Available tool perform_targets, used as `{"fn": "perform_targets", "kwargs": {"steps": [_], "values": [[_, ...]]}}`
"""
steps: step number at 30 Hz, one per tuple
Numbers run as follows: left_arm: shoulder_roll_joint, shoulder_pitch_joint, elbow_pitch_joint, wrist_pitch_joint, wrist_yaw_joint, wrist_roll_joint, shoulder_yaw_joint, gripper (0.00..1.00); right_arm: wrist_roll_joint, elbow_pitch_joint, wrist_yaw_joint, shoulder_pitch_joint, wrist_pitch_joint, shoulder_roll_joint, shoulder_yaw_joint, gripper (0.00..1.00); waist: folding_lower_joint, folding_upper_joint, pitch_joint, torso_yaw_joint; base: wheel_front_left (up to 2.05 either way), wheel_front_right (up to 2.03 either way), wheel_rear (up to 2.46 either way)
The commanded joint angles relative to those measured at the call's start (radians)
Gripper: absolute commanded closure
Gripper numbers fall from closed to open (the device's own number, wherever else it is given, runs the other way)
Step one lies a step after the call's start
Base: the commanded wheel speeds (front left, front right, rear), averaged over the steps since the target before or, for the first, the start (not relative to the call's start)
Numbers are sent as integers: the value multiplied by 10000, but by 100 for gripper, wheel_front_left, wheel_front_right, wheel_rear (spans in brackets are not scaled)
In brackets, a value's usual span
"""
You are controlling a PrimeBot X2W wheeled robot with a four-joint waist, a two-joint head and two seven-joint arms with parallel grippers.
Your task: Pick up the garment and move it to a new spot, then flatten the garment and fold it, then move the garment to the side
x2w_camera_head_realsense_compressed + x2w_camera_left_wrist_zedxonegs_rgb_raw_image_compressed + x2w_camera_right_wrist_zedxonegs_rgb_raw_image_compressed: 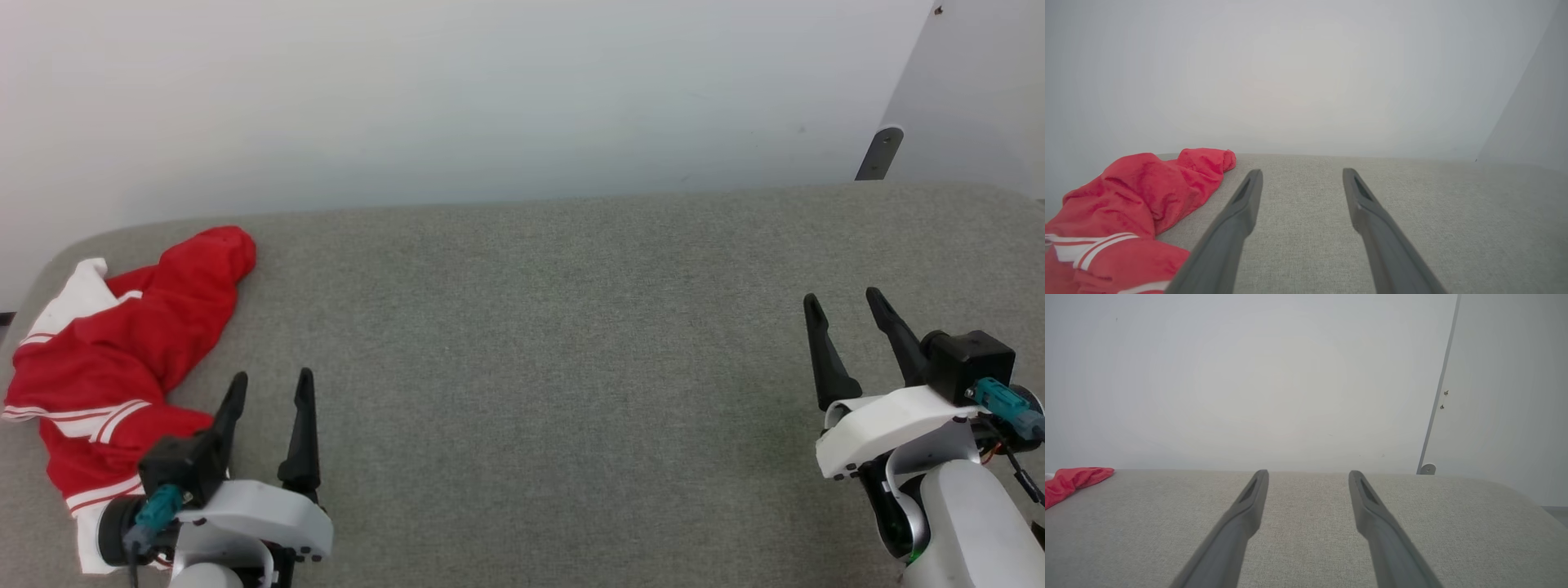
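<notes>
Head view shows the garment [122, 343] crumpled at the left end of the grey padded surface [531, 367], just beside the left gripper [272, 377], which like the right gripper [842, 296] is spread and empty, so pickup, flattening, folding and side-move all appear pending.

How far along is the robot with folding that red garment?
Nothing looks done: the garment lies crumpled, unfolded, at the left end of the grey surface. Nothing in hand: the left gripper and right gripper are open, empty. Pickup, flattening, folding and moving aside remain.
</notes>
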Motion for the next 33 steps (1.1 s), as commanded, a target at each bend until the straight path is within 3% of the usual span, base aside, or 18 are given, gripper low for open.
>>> {"fn": "perform_targets", "kwargs": {"steps": [1, 33], "values": [[32, -132, -7, -77, 44, 224, 14, 0, -230, 12, 6, -218, -83, -30, -54, 0, 0, 0, 0, 4, 0, 0, 0], [-309, -14, 374, -561, -293, 1676, 669, 0, -1174, 175, 7, 99, -588, 267, -518, 0, 0, 0, 14, -2, 0, 0, 0]]}}
